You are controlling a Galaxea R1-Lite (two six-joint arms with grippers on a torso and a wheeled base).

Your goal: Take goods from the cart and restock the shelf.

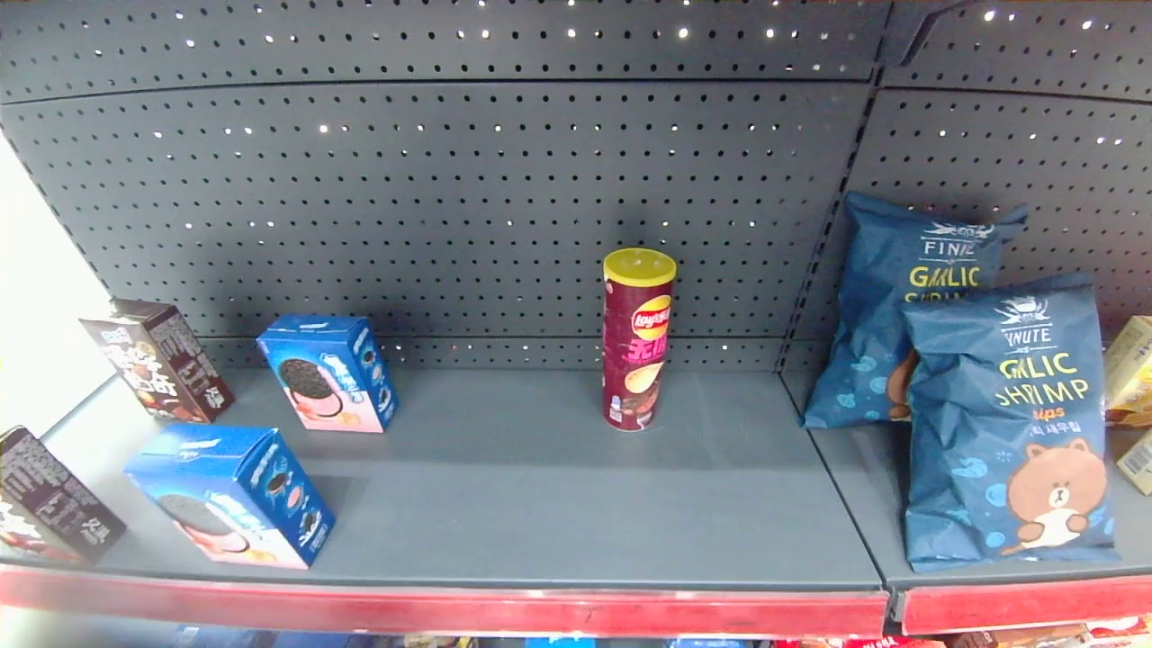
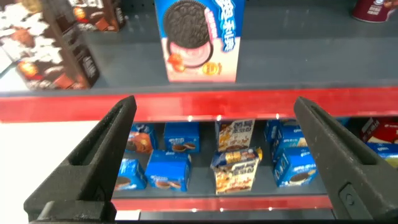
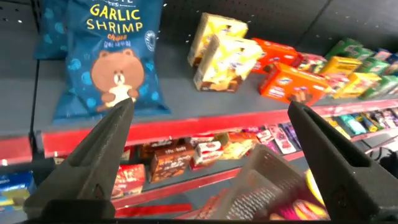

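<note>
Midway along the shelf (image 1: 504,504), near its far wall, a chips can (image 1: 637,340) stands upright, blue cookie boxes (image 1: 328,373) to its left, shrimp chip bags (image 1: 1003,423) right. Left fingers (image 2: 93,162) and right fingers (image 3: 93,162) are spread wide, holding nothing.

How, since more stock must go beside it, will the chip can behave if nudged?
The chip can stands upright, tall on a narrow base, so it probably tips easily. Being round, it would likely roll along the shelf once down. Its wall looks stiff.

Head view: two blue cookie boxes (image 1: 328,372), two dark boxes (image 1: 160,360), one chip can (image 1: 637,339), two shrimp-chip bags (image 1: 1008,423)
</note>
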